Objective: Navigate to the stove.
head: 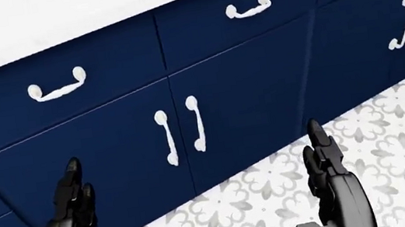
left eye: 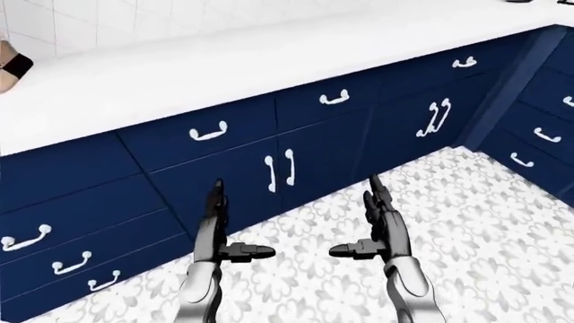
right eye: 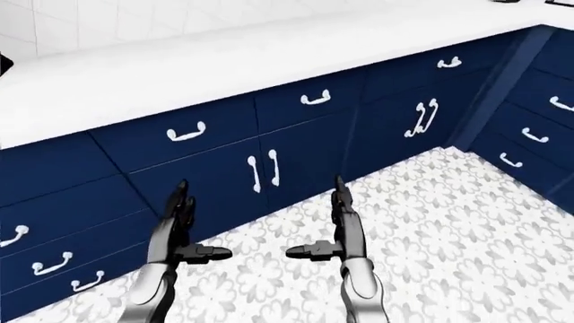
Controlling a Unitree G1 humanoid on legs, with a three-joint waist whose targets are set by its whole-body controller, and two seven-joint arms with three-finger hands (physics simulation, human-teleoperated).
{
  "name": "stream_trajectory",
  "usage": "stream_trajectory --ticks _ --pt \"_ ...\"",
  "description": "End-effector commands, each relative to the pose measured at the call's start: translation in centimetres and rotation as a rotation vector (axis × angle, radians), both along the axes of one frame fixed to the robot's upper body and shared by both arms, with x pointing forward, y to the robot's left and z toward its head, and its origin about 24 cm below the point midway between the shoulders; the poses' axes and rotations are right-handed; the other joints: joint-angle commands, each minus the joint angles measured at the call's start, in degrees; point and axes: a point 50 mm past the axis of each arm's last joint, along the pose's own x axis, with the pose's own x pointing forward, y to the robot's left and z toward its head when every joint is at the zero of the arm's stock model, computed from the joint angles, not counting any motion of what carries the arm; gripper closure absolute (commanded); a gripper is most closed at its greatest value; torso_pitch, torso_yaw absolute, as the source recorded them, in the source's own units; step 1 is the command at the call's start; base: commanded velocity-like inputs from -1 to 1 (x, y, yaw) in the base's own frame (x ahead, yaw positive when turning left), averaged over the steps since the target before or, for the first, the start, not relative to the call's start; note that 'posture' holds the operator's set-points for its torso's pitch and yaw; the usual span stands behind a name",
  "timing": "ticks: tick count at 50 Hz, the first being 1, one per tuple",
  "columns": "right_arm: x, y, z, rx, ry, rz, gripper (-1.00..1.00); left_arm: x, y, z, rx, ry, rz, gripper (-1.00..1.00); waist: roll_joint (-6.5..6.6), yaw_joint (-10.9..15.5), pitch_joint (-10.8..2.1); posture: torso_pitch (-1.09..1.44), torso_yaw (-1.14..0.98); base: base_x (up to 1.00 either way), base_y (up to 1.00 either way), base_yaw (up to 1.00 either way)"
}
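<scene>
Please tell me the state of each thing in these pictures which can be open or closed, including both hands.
Cabinet doors: closed.
Drawers: closed.
Corner drawers: closed.
Left robot hand: open, empty.
Right robot hand: open, empty.
Stove: not in view.

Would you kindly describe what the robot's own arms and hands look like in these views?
Both arms have smooth light-grey forearms. The left hand and right hand are matte black, each with slim, segmented fingers tapering to points. No cables, markings or sleeves show.
</scene>
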Motion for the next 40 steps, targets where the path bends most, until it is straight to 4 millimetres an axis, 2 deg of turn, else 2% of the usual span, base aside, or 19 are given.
stream_trajectory --ticks 1,2,4,6,11,13,14,15,16,18,20,26,28,30,31,32,34,36,40 --pt "0.4 0.31 1.47 0.003 -0.08 0.013 -1.0 0.4 0.12 1.46 0.006 -0.077 0.002 -1.0 1.83 0.38 -1.73 0.0 0.0 0.0 0.0 -0.48" --pt "0.4 0.32 1.48 0.003 -0.079 0.013 -1.0 0.4 0.12 1.46 0.006 -0.077 0.002 -1.0 -0.82 1.12 -1.28 0.0 0.0 0.0 0.0 -0.45" --pt "0.36 0.34 1.54 0.003 -0.08 0.013 -1.0 0.4 0.12 1.46 0.006 -0.077 0.002 -1.0 -0.13 0.73 -1.03 0.0 0.0 0.0 0.0 -0.44" --pt "0.41 0.34 1.47 0.004 -0.078 0.014 -1.0 0.4 0.12 1.46 0.006 -0.077 0.002 -1.0 -0.81 0.67 -1.73 0.0 0.0 0.0 0.0 -0.43" --pt "0.41 0.34 1.48 0.005 -0.079 0.013 -1.0 0.4 0.12 1.46 0.006 -0.077 0.002 -1.0 -4.05 0.93 -1.47 0.0 0.0 0.0 0.0 -0.42" --pt "0.47 0.33 1.41 0.005 -0.078 0.013 -1.0 0.4 0.12 1.46 0.006 -0.077 0.002 -1.0 -5.96 0.93 -1.58 0.0 0.0 0.0 0.0 -0.42" --pt "0.42 0.35 1.47 0.005 -0.079 0.013 -1.0 0.4 0.12 1.46 0.006 -0.077 0.002 -1.0 -7.31 0.84 -1.79 0.0 0.0 0.0 0.0 -0.42" --pt "0.43 0.34 1.46 0.005 -0.079 0.013 -1.0 0.4 0.12 1.46 0.006 -0.077 0.002 -1.0 -9.46 0.57 -2.52 0.0 0.0 0.0 0.0 -0.42" --pt "0.45 0.33 1.42 0.005 -0.078 0.013 -1.0 0.4 0.12 1.46 0.006 -0.077 0.002 -1.0 -8.22 0.02 -2.33 0.0 0.0 0.0 0.0 -0.42" --pt "0.46 0.33 1.42 0.005 -0.078 0.013 -1.0 0.4 0.12 1.46 0.006 -0.077 0.002 -1.0 -7.85 -0.23 -2.07 0.0 0.0 0.0 0.0 -0.43" --pt "0.45 0.34 1.42 0.005 -0.078 0.013 -1.0 0.4 0.12 1.46 0.006 -0.077 0.002 -1.0 -6.8 -0.53 -2.15 0.0 0.0 0.0 0.0 -0.42" --pt "0.42 0.32 1.44 0.005 -0.077 0.014 -1.0 0.4 0.12 1.46 0.006 -0.077 0.002 -1.0 -3.54 0.14 -0.77 0.0 0.0 0.0 0.0 -0.41" --pt "0.42 0.32 1.47 0.005 -0.077 0.013 -1.0 0.4 0.12 1.46 0.006 -0.077 0.002 -1.0 -1.45 0.22 -0.77 0.0 0.0 0.0 0.0 -0.41" --pt "0.44 0.32 1.5 0.005 -0.077 0.013 -1.0 0.4 0.12 1.46 0.006 -0.077 0.002 -1.0 1.55 0.7 -1.51 0.0 0.0 0.0 0.0 -0.41" --pt "0.5 0.3 1.42 0.005 -0.077 0.014 -1.0 0.4 0.12 1.46 0.006 -0.077 0.002 -1.0 -1.21 1.26 -0.87 0.0 0.0 0.0 0.0 -0.41" --pt "0.52 0.3 1.4 0.005 -0.077 0.014 -1.0 0.4 0.12 1.46 0.006 -0.077 0.002 -1.0 -0.27 0.56 -0.9 0.0 0.0 0.0 0.0 -0.42" --pt "0.51 0.26 1.42 0.004 -0.079 0.01 -1.0 0.4 0.12 1.46 0.006 -0.077 0.002 -1.0 -0.68 0.6 -1.62 0.0 0.0 0.0 0.0 -0.41" --pt "0.49 0.32 1.41 0.004 -0.078 0.014 -1.0 0.4 0.12 1.46 0.006 -0.077 0.002 -1.0 -1.57 0.64 -1.87 0.0 0.0 0.0 0.0 -0.41" --pt "0.44 0.37 1.4 0.005 -0.075 0.016 -1.0 0.4 0.12 1.46 0.006 -0.077 0.002 -1.0 -4.28 0.9 -1.58 0.0 0.0 0.0 0.0 -0.41"
